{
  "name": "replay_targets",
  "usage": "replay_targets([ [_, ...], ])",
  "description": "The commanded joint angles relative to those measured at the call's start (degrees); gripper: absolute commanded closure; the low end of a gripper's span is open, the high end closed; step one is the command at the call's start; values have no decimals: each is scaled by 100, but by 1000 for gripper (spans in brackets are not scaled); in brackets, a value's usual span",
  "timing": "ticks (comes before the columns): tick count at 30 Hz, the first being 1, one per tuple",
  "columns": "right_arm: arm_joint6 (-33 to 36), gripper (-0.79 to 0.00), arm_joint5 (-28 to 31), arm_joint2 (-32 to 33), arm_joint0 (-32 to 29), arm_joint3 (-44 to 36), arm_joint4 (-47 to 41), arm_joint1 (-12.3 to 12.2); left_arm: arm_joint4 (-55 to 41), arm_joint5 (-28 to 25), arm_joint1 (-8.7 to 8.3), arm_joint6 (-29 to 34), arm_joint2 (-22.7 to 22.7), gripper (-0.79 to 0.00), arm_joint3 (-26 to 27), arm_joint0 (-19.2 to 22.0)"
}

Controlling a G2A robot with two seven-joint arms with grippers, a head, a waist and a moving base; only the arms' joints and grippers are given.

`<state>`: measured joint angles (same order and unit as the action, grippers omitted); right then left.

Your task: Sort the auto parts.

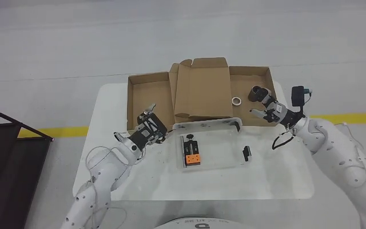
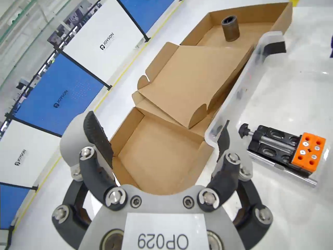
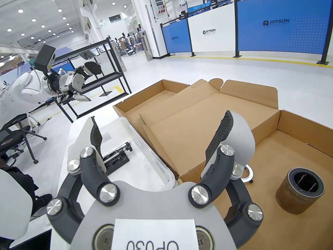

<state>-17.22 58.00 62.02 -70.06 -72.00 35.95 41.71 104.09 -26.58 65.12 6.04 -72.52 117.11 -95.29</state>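
Rust-brown sleeve [image 3: 299,193]: a short hollow metal cylinder, standing upright on the floor of the box's right compartment.
Ring [image 1: 236,101]: pale, lying flat on the same floor, near the sleeve but apart from it.
Vise [image 1: 191,152]: black with an orange block, lying in the tray.
Small black part [image 1: 246,153]: at the tray's right end. Whether it is inside or just outside the rim cannot be told.
Tray [image 1: 206,121]: clear plastic, on the worktop [image 1: 274,172], just in front of the box.
Box [image 1: 146,94]: cardboard, with a compartment at each side and a flap folded down between them.

Step in hand (judged): the sleeve and ring look sorted into the right compartment. The vise and the black part are not yet sorted.
Next move (judged): an arm must come down over the tray, set its fingers across the vise's narrow body and close. It must then lift clear of the rim and carry the vise to a compartment. The left arm is nearer the vise.

Right end effector [image 3: 161,120]: fingers spread wide, holding nothing. It hangs above the right compartment just beside the sleeve, held about level.
Left end effector [image 2: 157,123]: fingers spread wide, holding nothing. It is held over the near edge of the left compartment, beside the tray's left end.
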Motion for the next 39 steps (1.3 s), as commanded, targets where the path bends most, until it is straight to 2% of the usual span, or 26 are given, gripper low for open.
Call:
replay_targets([
  [1,-3,-785,0,0,-1,-1,2,0,-1133,-916,-3,-12,116,-785,-151,153],
  [3,-3,-785,0,0,-1,-1,2,0,-1541,-1492,2,255,276,-785,-347,383],
  [5,-3,-785,0,0,-1,-1,2,0,-1675,-1762,19,591,477,-785,-475,653],
  [12,-3,-785,0,0,-1,-1,2,0,-2040,-1822,148,1344,1226,-785,-981,1453],
  [17,-3,-785,0,0,-1,-1,2,0,-1921,-1734,234,1971,1690,-785,-1302,1919],
  [25,-3,-785,0,0,-1,-1,2,0,-1873,-1923,291,2393,2167,-785,-1509,2170],
  [39,-3,-785,0,0,-1,-1,2,0,-2347,-2135,323,3457,2494,-785,-1746,2418],
])
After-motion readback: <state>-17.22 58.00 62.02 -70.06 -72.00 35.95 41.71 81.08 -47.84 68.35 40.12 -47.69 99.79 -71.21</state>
